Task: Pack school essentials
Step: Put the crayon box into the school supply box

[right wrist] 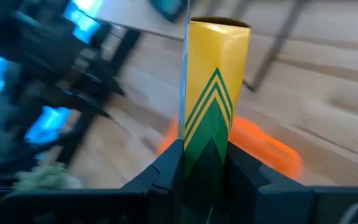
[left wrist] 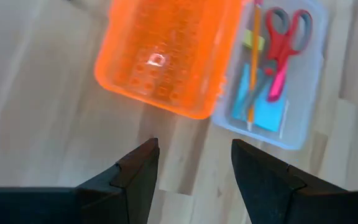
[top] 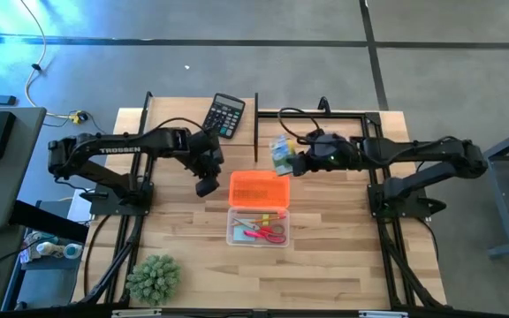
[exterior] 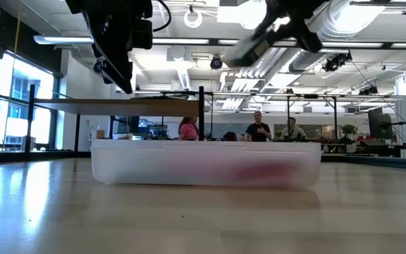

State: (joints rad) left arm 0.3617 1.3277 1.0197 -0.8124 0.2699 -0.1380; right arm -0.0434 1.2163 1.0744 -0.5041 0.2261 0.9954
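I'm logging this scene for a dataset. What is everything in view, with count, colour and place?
Clear case: one, table centre, open.
Orange lid: one, beside the case on its far side.
Scissors: one, red-handled, inside the case.
Pencil: one, orange, inside the case.
Note pad: one, pale blue, inside the case.
Crayon box: one, yellow-and-green, held above the table.
Calculator: one, black, far edge.
Plant: one, spiky green, near left corner.
Left gripper: open, empty, over the table beside the lid.
Right gripper: shut on the crayon box.

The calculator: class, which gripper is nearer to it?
Left. The left gripper hangs just below the calculator in the high view; the right gripper, holding the crayon box, is farther off.
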